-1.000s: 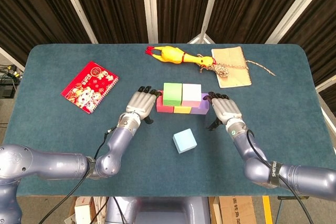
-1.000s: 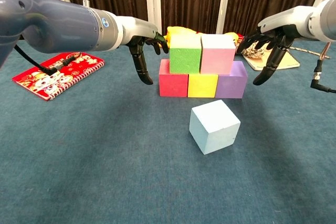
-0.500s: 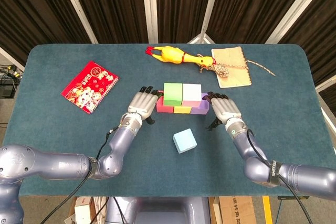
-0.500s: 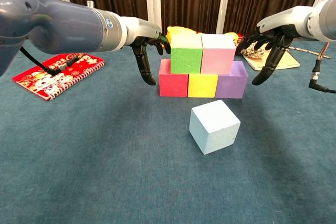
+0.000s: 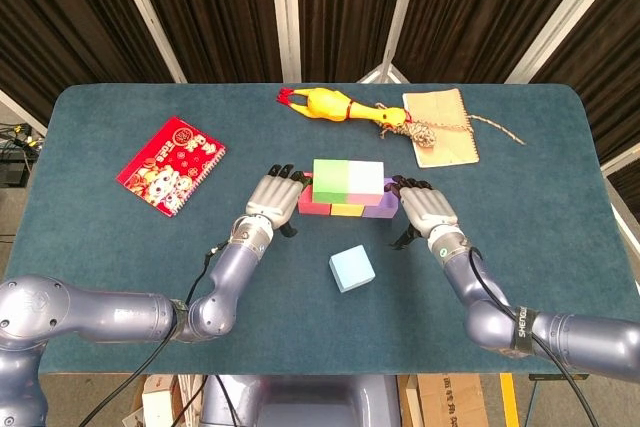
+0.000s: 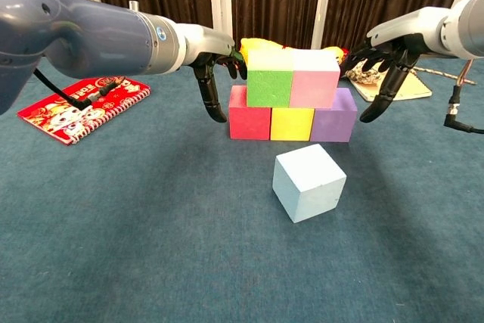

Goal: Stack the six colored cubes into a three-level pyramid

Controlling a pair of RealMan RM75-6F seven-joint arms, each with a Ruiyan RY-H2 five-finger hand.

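Five of the six cubes are already up, mid-worktop: red cube, yellow cube and purple cube in a touching row, with the green cube and pink cube side by side on top. The light blue cube sits alone on the worktop just near of the stack, turned a bit askew — that's the cap piece, I'd guess.

The left robot hand hangs at the left end of the row, fingers spread and pointing down, holding nothing. The right robot hand does the same at the purple end, also empty. Can't tell if either actually touches a cube.

What could go wrong: fingers this close could nudge the bottom row apart, and then the green/pink pair loses its footing. Also the blue one has to straddle the seam between two cubes; set it down off-centre or rotated and it tips.

The surface is a dark teal felt-like worktop. A red notebook lies far left, and a rubber chicken and tan notepad lie at the far side. Dark curtains are behind.
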